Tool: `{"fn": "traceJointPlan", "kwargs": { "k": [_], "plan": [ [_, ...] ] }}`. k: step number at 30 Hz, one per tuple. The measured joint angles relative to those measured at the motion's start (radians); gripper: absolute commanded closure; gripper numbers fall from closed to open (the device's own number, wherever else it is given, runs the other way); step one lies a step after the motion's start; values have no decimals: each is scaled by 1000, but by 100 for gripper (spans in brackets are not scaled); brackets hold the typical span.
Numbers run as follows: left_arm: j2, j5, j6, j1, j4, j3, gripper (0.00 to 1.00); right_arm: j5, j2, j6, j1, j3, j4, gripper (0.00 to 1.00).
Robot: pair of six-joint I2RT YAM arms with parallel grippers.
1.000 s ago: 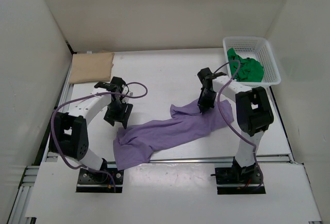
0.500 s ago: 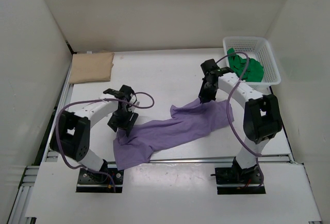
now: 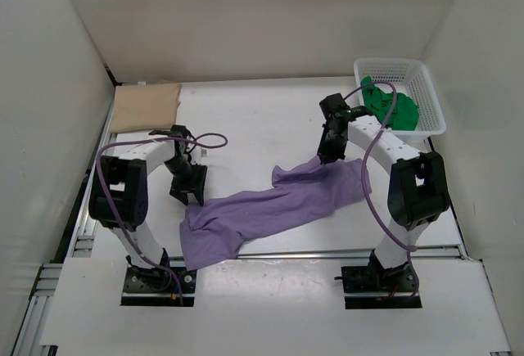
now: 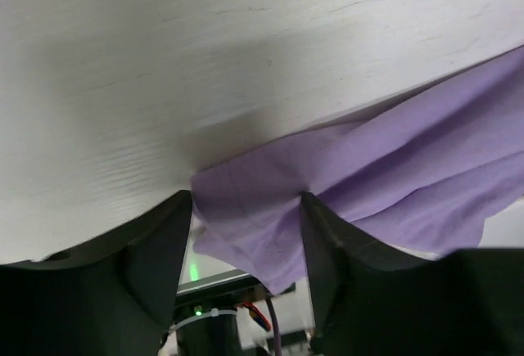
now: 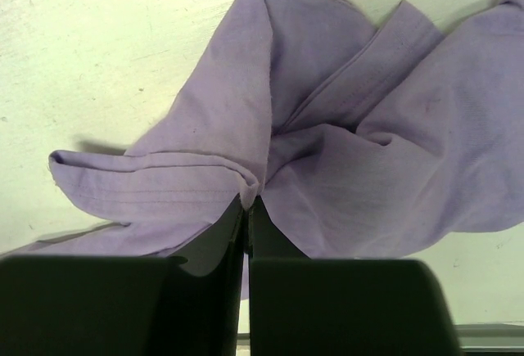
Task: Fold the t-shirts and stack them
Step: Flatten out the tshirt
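Since half a second ago the left arm has drawn its elbow back toward its own side, and the left gripper (image 3: 190, 195) now sits slightly lower, at the left end of the light purple t-shirt (image 3: 262, 213); the right arm has hardly shifted. The shirt lies crumpled in a long diagonal band across the near half of the white table (image 3: 262, 119), its lower end near the left arm's base and its upper end toward the right arm. In the left wrist view the left gripper's fingers (image 4: 155, 250) stand well apart, low over the table, with a hemmed edge of the purple cloth lying loose between them — not pinched. The right gripper (image 5: 246, 200) is closed tight, its tips nipping a gathered fold at the shirt's far right end. A tan t-shirt (image 3: 146, 106) lies folded flat at the far left corner of the table. A green t-shirt (image 3: 393, 109) is bunched inside a white basket (image 3: 391, 62) at the far right corner — well apart from both grippers.
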Motion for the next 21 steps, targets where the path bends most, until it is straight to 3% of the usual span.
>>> {"fn": "traceJointPlan", "kwargs": {
  "k": [1, 7, 9, 10, 18, 21],
  "plan": [
    [21, 15, 0, 6, -4, 0, 44, 1, 0, 0, 0, 0, 0, 100],
    [56, 76, -2, 35, -19, 2, 67, 13, -12, -2, 0, -19, -1, 100],
    [56, 84, -3, 39, -24, 4, 85, 16, -18, -3, 0, -27, -1, 100],
    [56, 86, -6, 41, -27, 4, 90, 17, -20, -3, 0, -29, -3, 100],
    [19, 71, -4, 55, -59, 7, 90, 18, -21, -3, 0, -24, -6, 100],
    [-3, 20, -3, 67, -79, 66, 90, 3, 2, -12, -8, 63, -47, 100]
  ]
}}
